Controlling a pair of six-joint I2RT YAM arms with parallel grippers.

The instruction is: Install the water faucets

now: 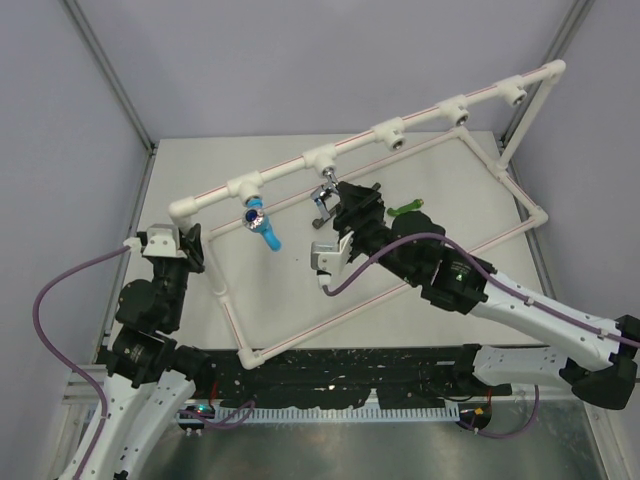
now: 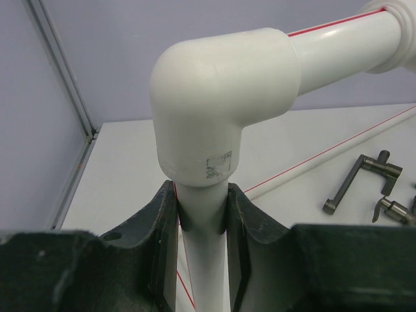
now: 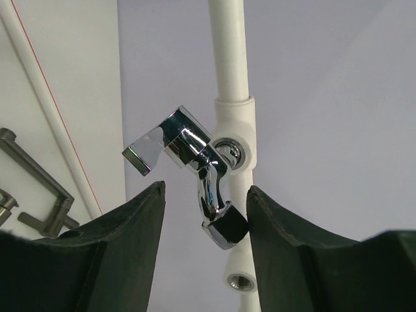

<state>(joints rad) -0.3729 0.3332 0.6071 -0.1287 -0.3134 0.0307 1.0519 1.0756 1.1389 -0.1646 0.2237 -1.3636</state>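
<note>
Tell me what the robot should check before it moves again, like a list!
1. Left gripper steadying the white pipe frame: ok, it is clamped on the upright pipe under the elbow.
2. Chrome faucet lined up: ok, its end meets the tee fitting.
3. Chrome faucet screwed fully in: cannot tell.
4. Right gripper gripping the chrome faucet: not ok, the jaws stand apart with a gap on one side.
5. Blue faucet fitted: ok, it hangs from the first socket.
6. Next socket free: ok, nothing is in it.
</note>
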